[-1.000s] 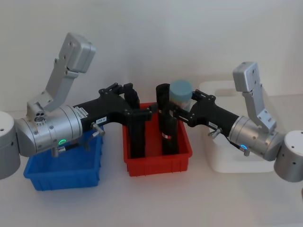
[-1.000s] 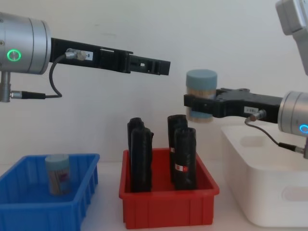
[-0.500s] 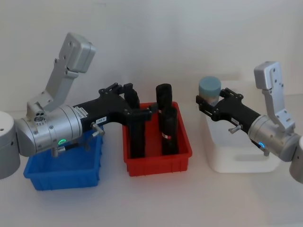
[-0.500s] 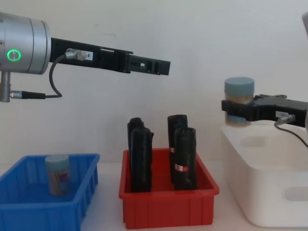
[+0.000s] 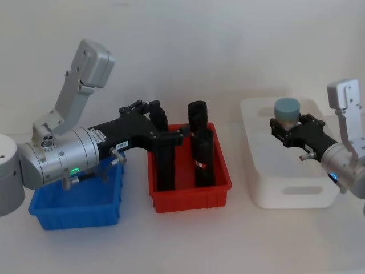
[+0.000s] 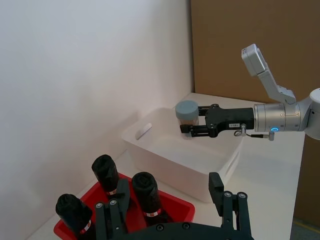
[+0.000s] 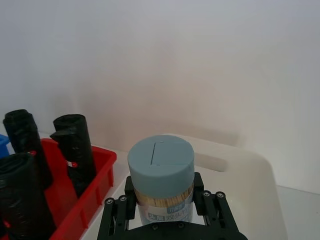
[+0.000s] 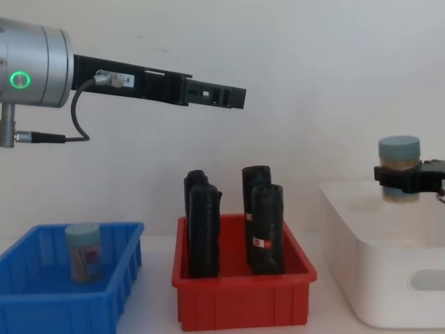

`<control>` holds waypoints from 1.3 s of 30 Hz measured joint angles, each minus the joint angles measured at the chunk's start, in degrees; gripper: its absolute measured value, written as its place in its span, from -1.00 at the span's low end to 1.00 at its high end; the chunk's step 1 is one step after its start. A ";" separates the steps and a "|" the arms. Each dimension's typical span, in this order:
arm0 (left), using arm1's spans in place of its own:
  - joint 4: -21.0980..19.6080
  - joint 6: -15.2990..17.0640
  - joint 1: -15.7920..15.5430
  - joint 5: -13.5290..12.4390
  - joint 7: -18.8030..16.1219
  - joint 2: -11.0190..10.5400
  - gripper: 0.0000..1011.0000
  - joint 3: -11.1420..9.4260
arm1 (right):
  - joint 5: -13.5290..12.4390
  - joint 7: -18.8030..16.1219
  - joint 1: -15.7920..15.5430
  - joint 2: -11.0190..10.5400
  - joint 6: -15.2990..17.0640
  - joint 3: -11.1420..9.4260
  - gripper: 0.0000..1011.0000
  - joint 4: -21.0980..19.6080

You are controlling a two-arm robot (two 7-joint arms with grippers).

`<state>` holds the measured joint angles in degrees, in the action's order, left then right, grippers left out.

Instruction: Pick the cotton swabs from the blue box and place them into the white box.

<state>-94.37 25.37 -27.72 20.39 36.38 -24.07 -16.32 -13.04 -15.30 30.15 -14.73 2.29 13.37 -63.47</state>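
Over white box (image 5: 285, 197), right claw (image 5: 283, 125) holding swabs (image 5: 287, 108) (left claw (image 8: 238, 97) above red bin (image 5: 191, 200))

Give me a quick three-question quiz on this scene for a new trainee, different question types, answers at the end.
1. True or false: the right gripper holds a clear, blue-lidded tub of cotton swabs over the deep white plastic tub.
2. In the chest view, how many swab tubs stand in the low blue plastic bin? A none, B one, C three.
3. Fill in: the tall black rolls stand in the ____ plastic bin.
Key: 1 true; 2 B; 3 red.
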 joint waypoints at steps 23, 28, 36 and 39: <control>0.00 0.00 0.00 0.00 0.00 0.00 0.98 0.00 | 1.05 8.09 1.48 -0.43 2.31 -2.03 0.98 5.24; 0.00 0.00 0.00 0.00 0.00 0.00 0.98 0.00 | 1.24 8.42 1.28 -0.58 1.67 -2.28 0.98 5.21; 0.00 0.00 0.00 0.00 0.00 0.00 0.98 0.00 | 1.38 8.67 0.97 -0.72 1.12 -2.49 0.98 4.93; 0.00 0.00 0.00 0.00 0.00 0.00 0.98 0.00 | 1.43 8.76 0.88 -0.76 0.97 -2.57 0.98 4.85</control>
<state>-94.36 25.38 -27.72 20.39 36.38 -24.06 -16.32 -11.62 -6.55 31.03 -15.49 3.26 10.80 -58.62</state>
